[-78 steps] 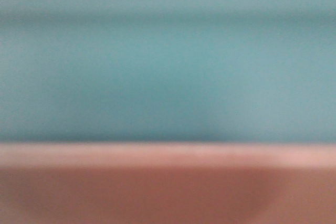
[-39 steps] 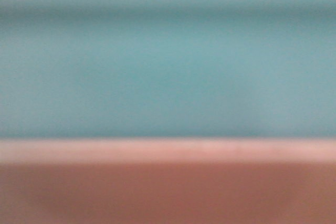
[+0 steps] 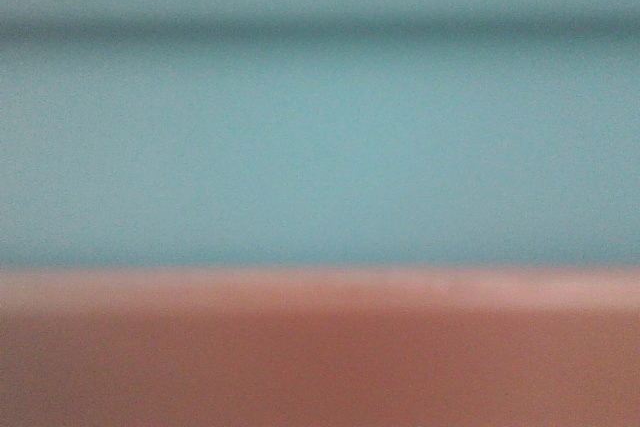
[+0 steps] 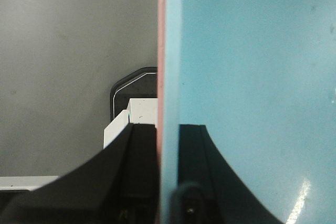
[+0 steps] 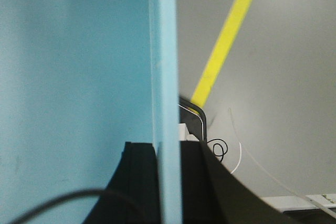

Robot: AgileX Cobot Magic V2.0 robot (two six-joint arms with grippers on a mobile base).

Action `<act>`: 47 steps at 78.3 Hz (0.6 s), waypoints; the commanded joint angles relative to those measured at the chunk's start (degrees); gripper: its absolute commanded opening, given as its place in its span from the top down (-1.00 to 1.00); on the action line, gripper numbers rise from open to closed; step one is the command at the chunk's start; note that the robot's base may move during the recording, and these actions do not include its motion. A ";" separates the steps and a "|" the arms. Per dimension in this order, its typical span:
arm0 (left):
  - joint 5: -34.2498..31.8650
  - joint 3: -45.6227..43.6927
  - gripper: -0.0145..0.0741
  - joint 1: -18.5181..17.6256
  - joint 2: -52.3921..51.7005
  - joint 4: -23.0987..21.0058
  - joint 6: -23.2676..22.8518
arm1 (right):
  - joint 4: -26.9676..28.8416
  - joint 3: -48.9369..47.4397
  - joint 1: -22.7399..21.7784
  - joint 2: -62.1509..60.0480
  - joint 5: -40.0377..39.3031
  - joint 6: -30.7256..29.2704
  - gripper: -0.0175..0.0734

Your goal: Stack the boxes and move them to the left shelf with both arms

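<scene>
While nested tubs span btwn my arms, L gripper clamps pink tub + blue tub walls, R gripper clamps blue wall; shelf unseen.

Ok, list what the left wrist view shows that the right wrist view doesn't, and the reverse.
Left wrist only: the edge of the pink tub pressed against the blue tub, both pinched by the left end effector; a white block beyond. Right wrist only: a yellow floor stripe, a looped black cable, the right end effector. Both: the blue tub's wall clamped edge-on between black fingers, grey floor behind.
</scene>
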 commanded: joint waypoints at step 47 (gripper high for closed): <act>2.06 -2.52 0.68 -1.00 -1.91 -5.00 0.14 | 0.69 -2.52 0.48 -1.61 -2.44 0.33 0.49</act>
